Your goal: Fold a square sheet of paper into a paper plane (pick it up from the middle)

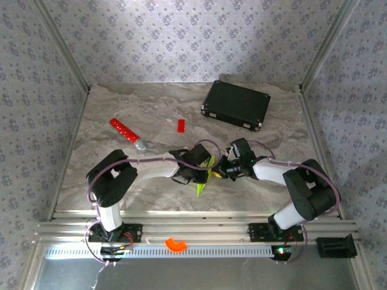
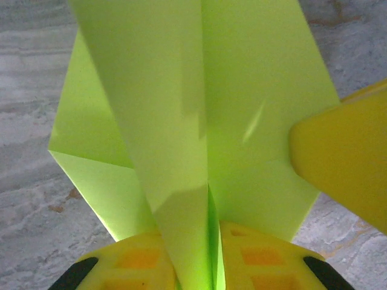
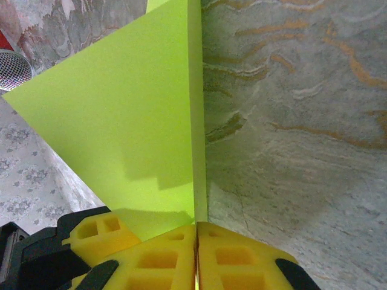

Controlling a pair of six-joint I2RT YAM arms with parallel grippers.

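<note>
Lime-green and half creased, the paper plane [image 1: 203,181] sits at the middle of the table [image 1: 157,115], between your two arms. Your left gripper [image 2: 211,254] pinches its centre fold, and your right gripper [image 3: 196,238] is letting go of one edge. Keep the fold level with your left pinch, well short of the black case [image 1: 236,104] beyond.
</note>
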